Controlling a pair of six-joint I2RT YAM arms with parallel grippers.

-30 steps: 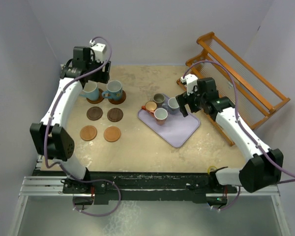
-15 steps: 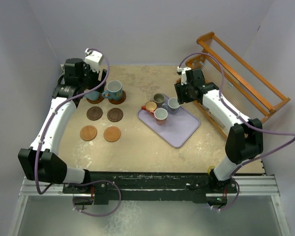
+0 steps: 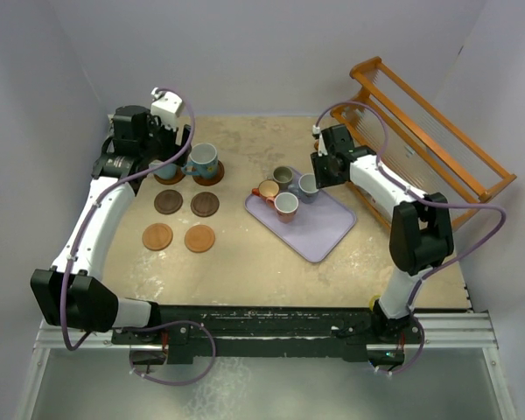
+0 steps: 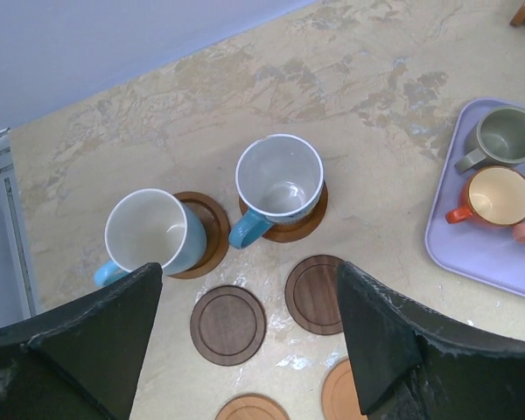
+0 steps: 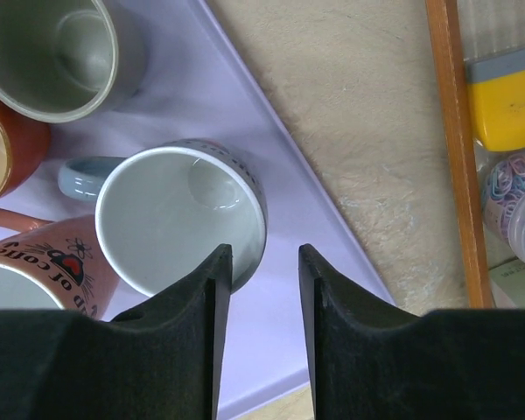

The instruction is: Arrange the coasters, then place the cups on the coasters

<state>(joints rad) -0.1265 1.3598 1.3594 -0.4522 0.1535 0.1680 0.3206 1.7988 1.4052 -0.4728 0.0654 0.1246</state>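
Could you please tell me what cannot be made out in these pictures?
Top external: the left arm hides most of one light blue mug.
Right wrist: a finger of the right tool and the left edge hide much of the pink mug.
Left wrist: the bottom edge cuts off two orange-brown coasters.
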